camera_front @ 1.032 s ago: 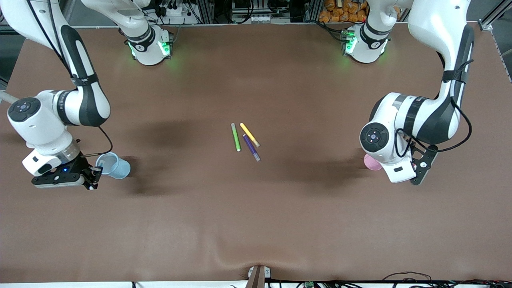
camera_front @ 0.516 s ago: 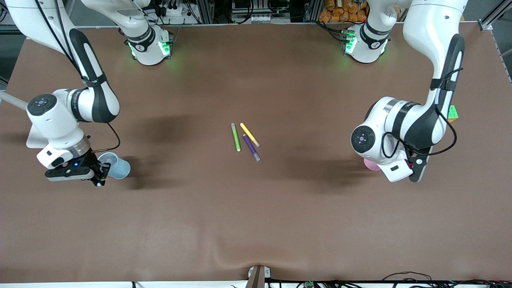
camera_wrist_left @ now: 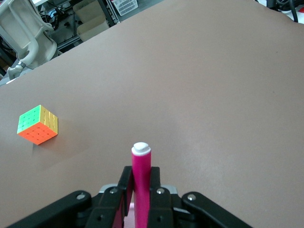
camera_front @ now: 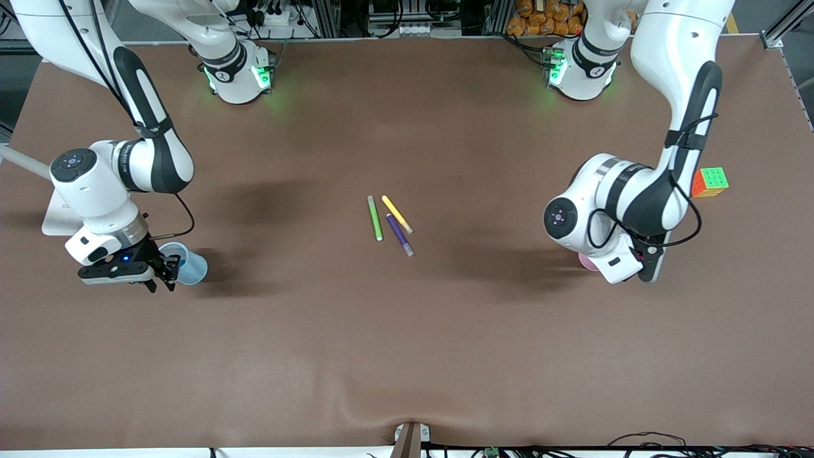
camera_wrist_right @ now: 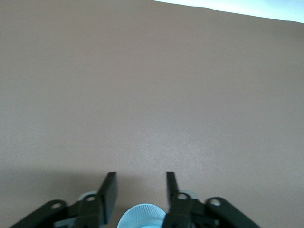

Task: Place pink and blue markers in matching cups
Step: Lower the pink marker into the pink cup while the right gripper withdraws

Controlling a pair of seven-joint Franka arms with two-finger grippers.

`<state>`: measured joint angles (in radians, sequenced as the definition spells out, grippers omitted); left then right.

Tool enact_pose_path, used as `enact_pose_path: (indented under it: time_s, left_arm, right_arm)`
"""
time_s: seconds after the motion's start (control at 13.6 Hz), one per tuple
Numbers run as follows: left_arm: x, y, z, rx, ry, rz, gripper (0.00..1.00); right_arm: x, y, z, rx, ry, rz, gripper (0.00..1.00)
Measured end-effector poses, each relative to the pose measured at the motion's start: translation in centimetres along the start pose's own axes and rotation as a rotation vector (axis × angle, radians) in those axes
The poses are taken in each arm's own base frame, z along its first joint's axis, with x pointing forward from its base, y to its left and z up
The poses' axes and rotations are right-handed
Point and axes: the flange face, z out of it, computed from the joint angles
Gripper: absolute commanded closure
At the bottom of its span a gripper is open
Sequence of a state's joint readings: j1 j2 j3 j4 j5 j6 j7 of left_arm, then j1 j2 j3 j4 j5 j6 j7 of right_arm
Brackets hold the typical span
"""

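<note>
The right gripper (camera_front: 166,270) is hanging at the rim of the blue cup (camera_front: 191,267), which is sitting toward the right arm's end of the table; in the right wrist view its fingers (camera_wrist_right: 108,192) are standing apart with the pale blue cup showing just below them, the blue marker most likely dropping into it, though the marker is hidden. The left gripper (camera_wrist_left: 141,190) is over the pink cup (camera_front: 586,262), toward the left arm's end, its fingers closed on the pink marker (camera_wrist_left: 141,185), upright with its pale end up. By my reading the blue half is as good as done, while the pink marker is waiting to be let go. Only the left wrist view is showing the pink marker; the front view is hiding it under the arm. Farther from the camera, mid-table, the green marker (camera_front: 375,218), yellow marker (camera_front: 397,214) and purple marker (camera_front: 400,235) are lying untouched, and a colour cube (camera_front: 710,181) is sitting near the left arm
</note>
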<state>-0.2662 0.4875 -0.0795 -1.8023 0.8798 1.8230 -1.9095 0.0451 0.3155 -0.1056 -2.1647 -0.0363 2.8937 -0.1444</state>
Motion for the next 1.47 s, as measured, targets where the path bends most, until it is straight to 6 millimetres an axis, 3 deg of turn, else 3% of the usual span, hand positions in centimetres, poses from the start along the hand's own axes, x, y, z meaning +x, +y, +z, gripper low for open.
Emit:
enact_pose_path:
  time_s: [0.22, 0.37, 0.52, 0.59, 0.66, 0.74, 1.03, 1.25, 1.47]
  left_arm:
    - [-1.4, -0.2, -0.3, -0.001, 0.007, 0.000, 1.00]
    - [-1.8, -0.3, -0.3, -0.001, 0.009, 0.000, 0.98]
    - [-2.1, -0.4, -0.2, 0.003, 0.009, 0.005, 0.75]
    - [-2.2, -0.5, 0.0, 0.006, 0.010, 0.007, 0.50]
    - [-2.3, -0.5, 0.0, 0.007, 0.010, 0.009, 0.31]
    - [-2.3, -0.6, 0.1, 0.007, 0.010, 0.010, 0.21]
    - [-2.4, -0.6, 0.0, 0.007, 0.010, 0.011, 0.19]
    - [-2.4, -0.6, 0.0, 0.010, 0.012, 0.013, 0.19]
    - [-2.1, -0.6, -0.5, 0.005, 0.014, 0.056, 0.03]
  right_arm:
    - [0.9, 0.3, -0.7, 0.008, -0.064, 0.002, 0.00]
    - [3.7, 1.0, -3.0, 0.025, -0.162, 0.026, 0.00]
    - [6.6, 1.6, -6.0, 0.054, -0.223, 0.100, 0.00]
    - [7.6, 1.8, -7.2, 0.072, -0.248, 0.136, 0.00]
    - [8.4, 1.8, -8.4, 0.095, -0.280, 0.163, 0.00]
    - [9.1, 1.8, -9.7, 0.118, -0.320, 0.179, 0.00]
    - [11.3, 3.2, -16.9, 0.156, -0.488, 0.243, 0.00]
    - [11.6, 3.2, -20.4, 0.157, -0.576, 0.273, 0.00]
    - [11.2, 3.0, -23.3, 0.165, -0.673, 0.264, 0.00]
